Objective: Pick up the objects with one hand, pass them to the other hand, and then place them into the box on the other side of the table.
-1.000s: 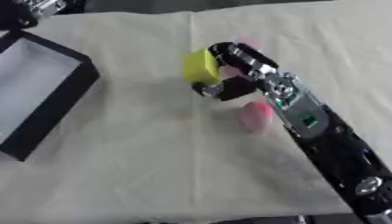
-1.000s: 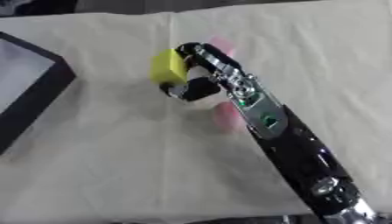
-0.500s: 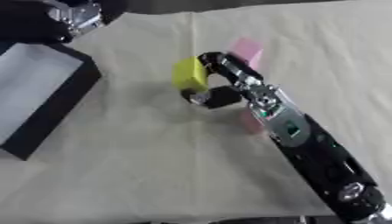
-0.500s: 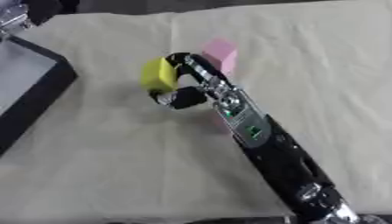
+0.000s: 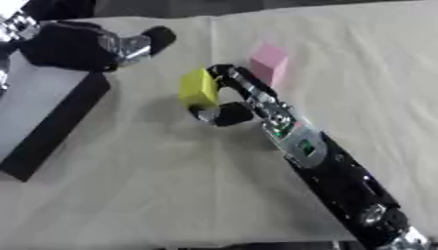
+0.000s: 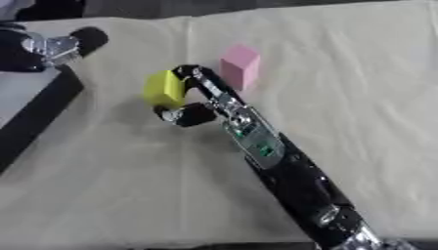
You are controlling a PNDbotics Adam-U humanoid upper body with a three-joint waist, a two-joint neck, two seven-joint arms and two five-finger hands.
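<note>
**Yellow block gripped over the desk**

The right robot hand (image 5: 224,97) curls round a yellow block (image 5: 198,88) above the cloth-covered desk (image 5: 128,166) — a pink block (image 5: 268,63) stands just beside it. The left robot hand (image 5: 94,44) hovers over the black box (image 5: 47,124), fingers partly curled, holding nothing.

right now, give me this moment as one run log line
right hand: shut on yellow block | left hand: over box, fingers unclear | pink block: on cloth | handover: not yet
</note>
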